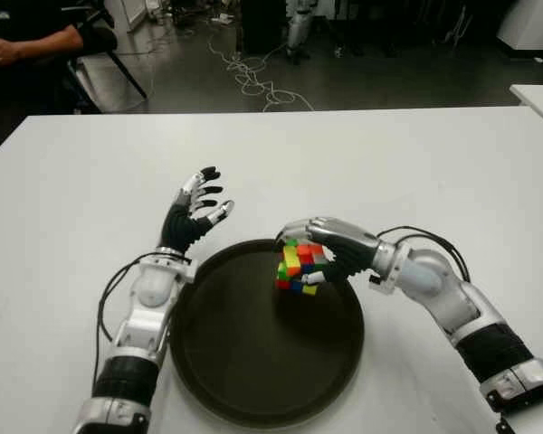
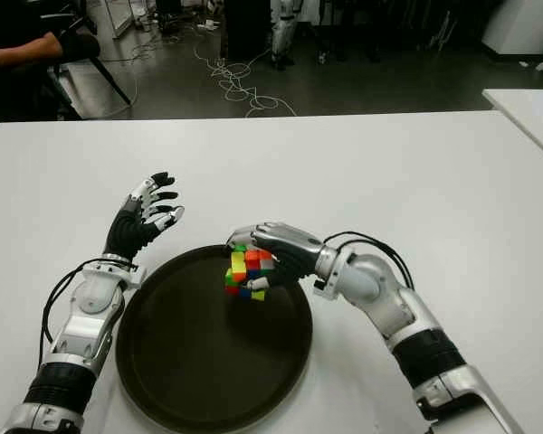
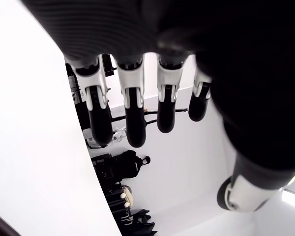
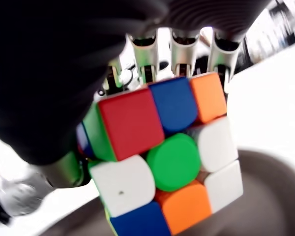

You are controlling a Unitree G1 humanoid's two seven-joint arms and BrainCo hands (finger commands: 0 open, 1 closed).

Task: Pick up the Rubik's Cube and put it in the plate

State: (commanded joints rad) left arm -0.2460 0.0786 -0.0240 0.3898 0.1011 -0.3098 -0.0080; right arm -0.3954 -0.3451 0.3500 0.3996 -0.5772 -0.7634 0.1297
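Note:
My right hand [image 1: 319, 251] grips the Rubik's Cube [image 1: 300, 267], a scrambled cube of red, green, yellow, orange and blue squares. It hangs over the far part of the round dark plate [image 1: 253, 371], a little above its surface. In the right wrist view the fingers [image 4: 182, 46] wrap the cube [image 4: 167, 157] from above, with the plate's dark rim [image 4: 280, 177] below it. My left hand [image 1: 197, 210] shows beside the plate's far left rim, fingers spread and holding nothing. In its own wrist view the fingers [image 3: 132, 113] hang straight with nothing between them.
The white table [image 1: 416, 163] stretches around the plate. A second white table corner [image 1: 538, 95] sits at the far right. Beyond the far edge are floor cables [image 1: 253, 77] and a seated person's arm [image 1: 27, 45] at the far left.

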